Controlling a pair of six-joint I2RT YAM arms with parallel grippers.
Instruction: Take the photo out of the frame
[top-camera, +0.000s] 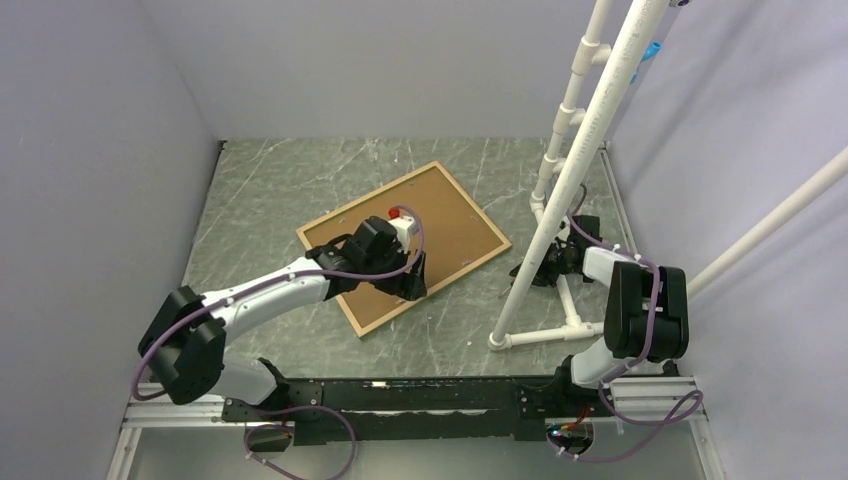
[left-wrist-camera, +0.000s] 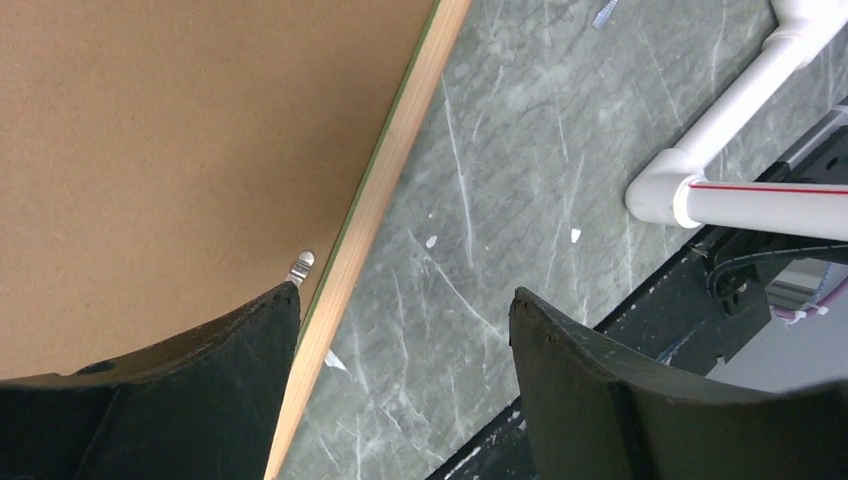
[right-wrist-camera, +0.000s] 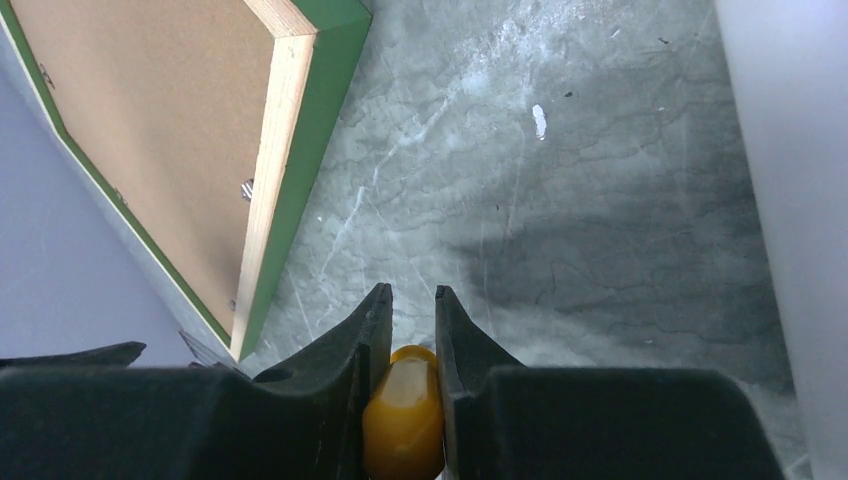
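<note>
The frame (top-camera: 478, 203) lies face down on the table, its light wood rim (left-wrist-camera: 370, 200) up and its green side (right-wrist-camera: 320, 130) showing. The brown backing board (top-camera: 452, 215) fills it, held by small metal tabs (left-wrist-camera: 301, 266). The photo is hidden under the board. My left gripper (top-camera: 408, 285) is open and empty; in the left wrist view (left-wrist-camera: 405, 310) it straddles the frame's near right edge, one finger over the board, the other over the table. My right gripper (top-camera: 522, 272) is right of the frame and is shut (right-wrist-camera: 412, 300) on a screwdriver with a yellow-orange handle.
A white PVC pipe stand (top-camera: 570, 130) rises at the right, its base pipes (top-camera: 545, 335) on the table beside my right gripper; a pipe joint (left-wrist-camera: 680, 185) shows in the left wrist view. Grey walls close in left, back and right. The black arm rail (top-camera: 400, 395) runs along the near edge.
</note>
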